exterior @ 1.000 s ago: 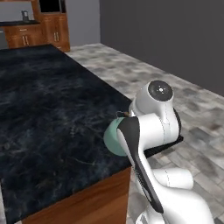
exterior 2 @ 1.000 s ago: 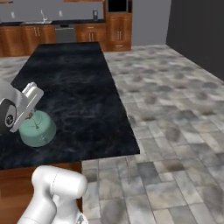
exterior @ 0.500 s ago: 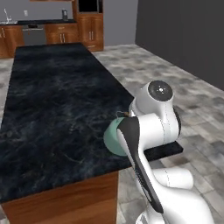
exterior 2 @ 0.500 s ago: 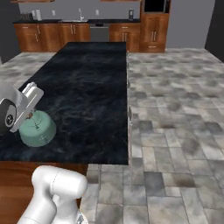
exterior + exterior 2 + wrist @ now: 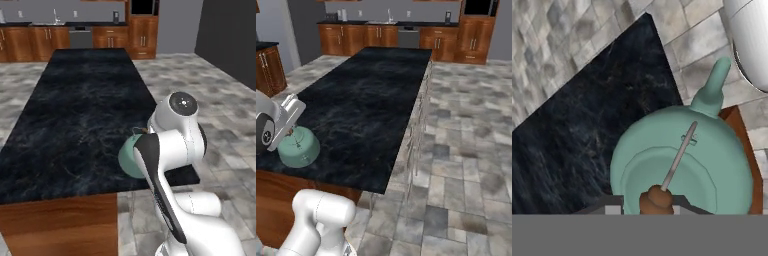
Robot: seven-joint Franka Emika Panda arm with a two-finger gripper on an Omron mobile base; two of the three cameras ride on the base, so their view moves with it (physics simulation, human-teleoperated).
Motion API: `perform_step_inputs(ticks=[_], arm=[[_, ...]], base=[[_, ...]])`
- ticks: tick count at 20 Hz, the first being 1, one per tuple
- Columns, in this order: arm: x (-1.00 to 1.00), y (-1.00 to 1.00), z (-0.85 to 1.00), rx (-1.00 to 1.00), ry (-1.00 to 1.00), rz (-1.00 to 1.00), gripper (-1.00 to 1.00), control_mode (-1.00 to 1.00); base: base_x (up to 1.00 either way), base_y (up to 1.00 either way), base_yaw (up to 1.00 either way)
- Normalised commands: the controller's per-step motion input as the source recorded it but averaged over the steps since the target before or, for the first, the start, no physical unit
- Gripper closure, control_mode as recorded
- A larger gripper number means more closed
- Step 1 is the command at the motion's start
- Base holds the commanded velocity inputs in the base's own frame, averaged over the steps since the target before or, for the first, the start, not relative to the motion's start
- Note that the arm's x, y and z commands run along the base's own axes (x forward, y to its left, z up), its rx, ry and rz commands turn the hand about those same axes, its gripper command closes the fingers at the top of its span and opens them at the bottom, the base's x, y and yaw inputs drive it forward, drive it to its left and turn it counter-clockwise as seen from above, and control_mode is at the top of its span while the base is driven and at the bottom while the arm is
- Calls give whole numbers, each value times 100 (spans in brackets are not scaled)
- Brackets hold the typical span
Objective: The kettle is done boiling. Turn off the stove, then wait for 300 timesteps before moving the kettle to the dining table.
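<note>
Teal-green kettle [image 5: 299, 147] hanging over the near end of the dining table [image 5: 80, 110], close to the corner by the reddish-brown wood base [image 5: 60, 225]; whether lifted clear of the glossy black stone or just touching it cannot be told. Seen from the hand: rounded body [image 5: 682, 160] from above, short spout [image 5: 714, 85] pointing out past the table edge toward the grey tiled floor [image 5: 577, 35], thin handle running across the lid. Gripper [image 5: 657, 200] clamped on the brown handle at its thick end, jaws drawn close together around it. In the left base view, kettle [image 5: 129, 156] half hidden behind the white arm [image 5: 172, 145]. Beyond the far end of the table, wooden wall cabinets [image 5: 381, 36] along the back wall. Tiled floor [image 5: 466, 150] stretching to the right of the table.
</note>
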Motion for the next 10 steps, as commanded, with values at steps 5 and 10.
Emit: perform_step_inputs(ticks=[5, 10], arm=[[0, 0, 0, 0, 0, 0, 100, 100], [0, 0, 0, 0, 0, 0, 100, 100]], base=[[5, -60, 38], [5, -60, 38]])
